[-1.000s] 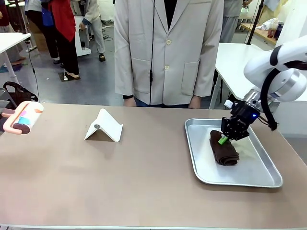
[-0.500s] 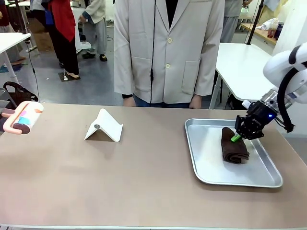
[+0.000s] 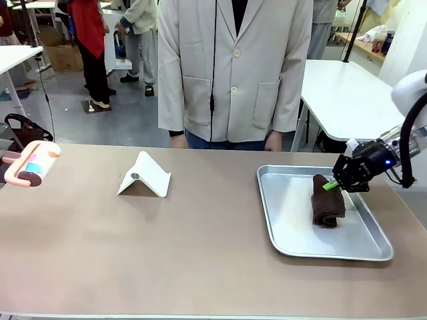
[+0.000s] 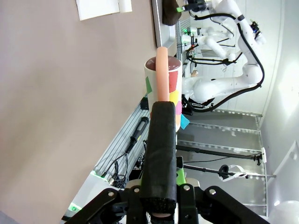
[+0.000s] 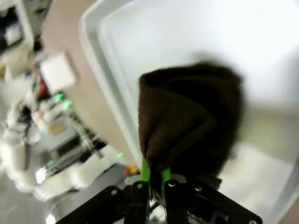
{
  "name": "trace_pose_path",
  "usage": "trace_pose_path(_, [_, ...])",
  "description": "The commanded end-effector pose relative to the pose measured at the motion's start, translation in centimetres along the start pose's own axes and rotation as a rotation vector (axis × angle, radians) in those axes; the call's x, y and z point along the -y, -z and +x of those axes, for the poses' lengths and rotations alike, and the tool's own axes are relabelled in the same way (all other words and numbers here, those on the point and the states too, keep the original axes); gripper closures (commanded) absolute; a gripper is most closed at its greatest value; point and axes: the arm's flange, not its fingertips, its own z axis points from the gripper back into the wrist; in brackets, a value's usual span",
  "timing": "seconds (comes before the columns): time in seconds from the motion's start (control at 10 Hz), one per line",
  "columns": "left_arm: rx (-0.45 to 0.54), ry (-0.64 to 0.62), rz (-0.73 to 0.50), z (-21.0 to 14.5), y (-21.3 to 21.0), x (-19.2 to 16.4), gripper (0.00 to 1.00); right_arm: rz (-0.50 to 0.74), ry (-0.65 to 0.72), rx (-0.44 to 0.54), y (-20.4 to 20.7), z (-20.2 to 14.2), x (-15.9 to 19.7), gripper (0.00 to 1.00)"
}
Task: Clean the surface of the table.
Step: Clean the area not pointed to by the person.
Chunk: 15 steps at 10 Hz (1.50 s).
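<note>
1. Taupe-brown table (image 3: 167, 233) runs right across the front view, its top mostly bare, with a person in a pale jacket (image 3: 233, 73) standing at the far edge.
2. On the table's right part sits the silver tray (image 3: 288, 248); left of centre rests a white folded stand (image 3: 143, 175).
3. Right gripper (image 3: 331, 186): jaws pinched together on the upper end of the brown cloth (image 3: 328, 208), while its lower part lies in the tray.
4. Left gripper (image 4: 160, 140): clamped on the pink handle of a mug, which is held at the table's left edge.
5. My read is that we're at the pick-up step, with the cloth gripped and no wiping begun.
6. The next move calls for lifting the cloth clear of the tray's rim, carrying it over bare tabletop, then pressing it down flat to wipe. The rim could snag the trailing end.
</note>
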Motion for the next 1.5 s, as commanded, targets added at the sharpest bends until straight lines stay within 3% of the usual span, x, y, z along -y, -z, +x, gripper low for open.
trace_pose_path(0.0, [0.008,0.012,-0.015,-0.1,0.0,0.4,0.78,0.328,-0.08,-0.136,-1.6,-0.5,0.5,0.9])
trace_pose_path(0.1, [0.008,0.012,-0.015,-0.1,0.0,0.4,0.78,0.474,-0.076,-0.183,-2.3,-0.9,0.6,0.9])
trace_pose_path(0.4, [0.008,0.012,-0.015,-0.1,0.0,0.4,0.78,0.763,-0.093,-0.268,-4.4,-3.4,0.7,0.9])
trace_pose_path(0.5, [0.008,0.012,-0.015,-0.1,0.0,0.4,0.78,0.811,-0.138,-0.31,-5.6,-4.7,1.1,0.9])
trace_pose_path(0.6, [0.008,0.012,-0.015,-0.1,0.0,0.4,0.78,0.844,-0.167,-0.282,-7.2,-6.1,1.8,0.9])
trace_pose_path(0.9, [0.008,0.012,-0.015,-0.1,0.0,0.4,0.78,0.831,-0.217,-0.152,-11.2,-9.9,6.3,0.9])
trace_pose_path(1.4, [0.008,0.012,-0.015,-0.1,0.0,0.4,0.78,0.778,-0.205,0.011,-11.7,-12.3,12.1,0.9])
